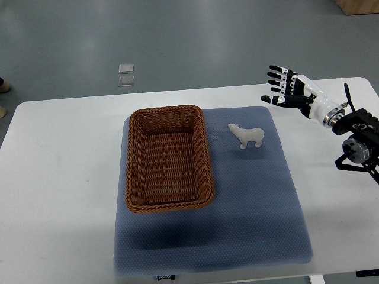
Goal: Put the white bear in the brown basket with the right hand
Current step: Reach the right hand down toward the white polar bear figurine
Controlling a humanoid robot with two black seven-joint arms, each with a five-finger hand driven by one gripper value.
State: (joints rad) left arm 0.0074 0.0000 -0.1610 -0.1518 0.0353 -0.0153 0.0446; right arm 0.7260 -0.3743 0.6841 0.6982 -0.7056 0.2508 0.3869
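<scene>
1. Nearest the camera lies a blue-grey mat (pixel 249 219), a soft rectangular pad with a fine dotted weave and rounded corners; a small dark tag with white print sits at its near edge, too small to read.
2. The mat rests on a white counter (pixel 59 177) with a smooth, matte top and rounded corners.
3. A brown basket (pixel 169 158) stands on the left part of the mat; it is rectangular, woven of wicker, with a thick braided rim and sloping sides, and nothing lies inside it.
4. The white bear (pixel 247 136) stands upright on the mat just to the right of the basket, apart from its rim, a small smooth figure on four legs with its head toward the basket.
5. The right hand (pixel 288 89) hovers above the far right of the counter, beyond the mat's corner, black and white, its fingers spread wide and straight, holding and touching nothing, well apart from the bear.
6. Two small clear squares (pixel 126 74) lie on the grey floor beyond the counter.
</scene>
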